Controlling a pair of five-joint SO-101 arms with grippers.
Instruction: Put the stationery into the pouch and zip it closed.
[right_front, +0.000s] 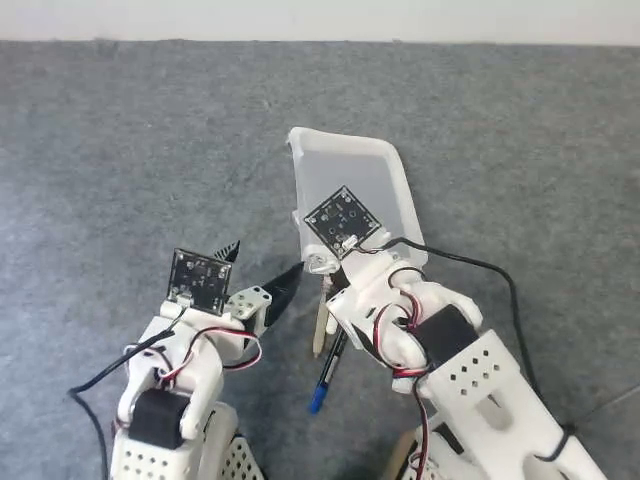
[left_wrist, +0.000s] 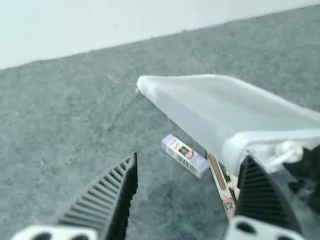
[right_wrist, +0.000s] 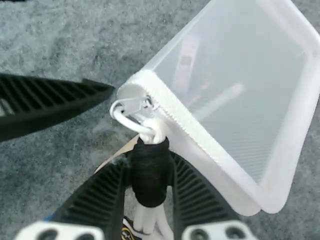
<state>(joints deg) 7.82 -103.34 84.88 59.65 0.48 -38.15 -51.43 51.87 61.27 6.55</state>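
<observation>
Nearest me, the pen (right_front: 325, 375) and pencil (right_front: 319, 320) lie on the mat (right_front: 120, 150) between the arms, long axes pointing toward the pouch (right_front: 350, 180). My left gripper (right_front: 262, 270), wide open and empty, sits just beside them. My right gripper (right_wrist: 149, 162) is clamped on the zip pull (right_wrist: 132, 120), holding the pouch tilted up, with an eraser (left_wrist: 184, 155) on the mat beneath it

The pouch (right_front: 350, 190) lies mid-counter (right_front: 120, 150), near end raised, with an eraser (left_wrist: 184, 156) beneath it. A pencil (right_front: 319, 325) and a pen (right_front: 328, 372) lie side by side just before the pouch.
</observation>
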